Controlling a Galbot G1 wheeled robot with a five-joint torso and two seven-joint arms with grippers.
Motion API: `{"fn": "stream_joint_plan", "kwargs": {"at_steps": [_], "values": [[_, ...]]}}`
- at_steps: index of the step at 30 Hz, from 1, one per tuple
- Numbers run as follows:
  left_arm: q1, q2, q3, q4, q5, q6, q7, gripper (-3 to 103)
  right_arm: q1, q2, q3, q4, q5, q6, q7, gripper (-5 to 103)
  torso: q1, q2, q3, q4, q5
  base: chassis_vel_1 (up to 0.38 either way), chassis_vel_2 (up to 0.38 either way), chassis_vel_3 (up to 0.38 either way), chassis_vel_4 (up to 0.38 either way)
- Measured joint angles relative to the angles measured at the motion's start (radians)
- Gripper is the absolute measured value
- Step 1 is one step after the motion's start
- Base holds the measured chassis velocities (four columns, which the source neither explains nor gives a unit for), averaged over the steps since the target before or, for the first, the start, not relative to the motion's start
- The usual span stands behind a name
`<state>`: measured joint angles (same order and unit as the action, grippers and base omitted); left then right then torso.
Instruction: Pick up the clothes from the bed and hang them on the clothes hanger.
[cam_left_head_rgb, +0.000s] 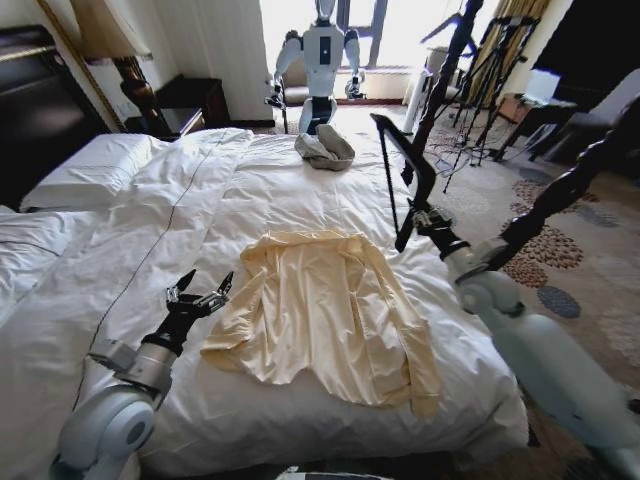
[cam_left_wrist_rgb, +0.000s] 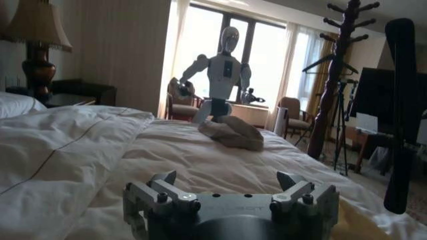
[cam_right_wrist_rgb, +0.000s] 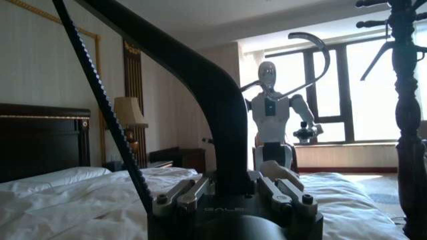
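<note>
Fingers of the left gripper (cam_left_head_rgb: 202, 293) stand apart with nothing between them, hovering low over the white quilted duvet of the wide bed (cam_left_head_rgb: 120, 210), just beside the left edge of the pale cream-yellow long-sleeved top (cam_left_head_rgb: 325, 310) and not touching it. In the left wrist view the same left gripper (cam_left_wrist_rgb: 228, 184) shows its fingers (cam_left_wrist_rgb: 293, 181) spread wide above the bedding.

Over the right side of the bed, the right gripper (cam_left_head_rgb: 422, 218) is clamped on the thin black triangular clothes hanger (cam_left_head_rgb: 395, 170), which it holds raised and roughly upright above the mattress, well apart from the top. The right wrist view shows that gripper (cam_right_wrist_rgb: 230, 187) with its fingers (cam_right_wrist_rgb: 193, 189) pressed against the hanger's thick black arm (cam_right_wrist_rgb: 220, 115), while the thinner ribbed bar runs down to one side.

That top lies spread flat on the duvet near the foot of the bed, collar toward the far side of the bed, one sleeve trailing along the right side toward the corner. A smaller grey-beige cloth bundle (cam_left_head_rgb: 325, 149) sits farther up the bed. White pillows (cam_left_head_rgb: 90, 165) lie at the left. A dark turned wooden post (cam_left_head_rgb: 560, 195) rises at the right, part of a coat rack, though its base is hidden.
</note>
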<state>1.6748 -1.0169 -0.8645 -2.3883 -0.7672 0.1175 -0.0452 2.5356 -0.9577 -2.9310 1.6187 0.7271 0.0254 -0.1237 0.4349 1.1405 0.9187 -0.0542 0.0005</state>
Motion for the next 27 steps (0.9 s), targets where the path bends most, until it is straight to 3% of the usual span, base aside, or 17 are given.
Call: {"fn": "stream_joint_plan", "kwargs": {"at_steps": [2, 7, 11, 14, 15, 18, 22, 27], "values": [[-0.008, 0.007, 0.002, 0.012, 0.000, 0.002, -0.001, 100, 0.059, -0.076, 0.001, -0.103, -0.054, -0.002, -0.073, 19, 0.000, 0.000, 0.000, 0.0000, -0.0020, 0.000, 0.000, 0.000, 0.000], [-0.017, 0.031, -0.001, 0.042, -0.001, 0.003, -0.002, 100, 0.152, -0.190, 0.006, -0.289, -0.168, -0.015, -0.238, 19, 0.000, 0.000, 0.000, -0.0003, -0.0012, 0.000, 0.000, 0.000, 0.000], [-0.027, 0.027, -0.001, 0.058, -0.002, 0.002, -0.003, 100, 0.170, -0.250, 0.009, -0.321, -0.232, 0.011, -0.295, 19, 0.000, 0.000, 0.000, -0.0006, -0.0011, 0.000, 0.000, 0.000, 0.000], [-0.031, 0.018, 0.004, 0.063, 0.000, 0.002, -0.003, 100, 0.180, -0.304, 0.009, -0.331, -0.320, -0.021, -0.332, 19, 0.000, 0.000, 0.000, 0.0001, -0.0012, 0.000, 0.000, 0.000, 0.000], [-0.031, 0.018, 0.004, 0.063, 0.000, 0.002, -0.003, 100, 0.180, -0.304, 0.009, -0.331, -0.320, -0.021, -0.332, 19, 0.000, 0.000, 0.000, 0.0001, -0.0012, 0.000, 0.000, 0.000, 0.000], [-0.033, 0.019, 0.005, 0.063, 0.002, 0.000, -0.002, 100, 0.197, -0.318, 0.010, -0.318, -0.436, -0.113, -0.374, 19, 0.000, 0.000, 0.000, 0.0000, -0.0011, 0.000, 0.000, 0.000, 0.000], [-0.046, 0.022, 0.004, 0.063, 0.001, 0.000, -0.002, 100, 0.219, -0.307, 0.013, -0.281, -0.509, -0.208, -0.428, 19, 0.000, 0.000, 0.000, -0.0009, -0.0013, 0.000, 0.000, 0.000, 0.000], [-0.047, 0.015, 0.004, 0.054, -0.002, -0.003, -0.002, 100, 0.222, -0.342, 0.013, -0.329, -0.578, -0.205, -0.481, 19, 0.000, 0.000, 0.000, -0.0003, -0.0011, 0.000, 0.000, 0.000, 0.000]]}}
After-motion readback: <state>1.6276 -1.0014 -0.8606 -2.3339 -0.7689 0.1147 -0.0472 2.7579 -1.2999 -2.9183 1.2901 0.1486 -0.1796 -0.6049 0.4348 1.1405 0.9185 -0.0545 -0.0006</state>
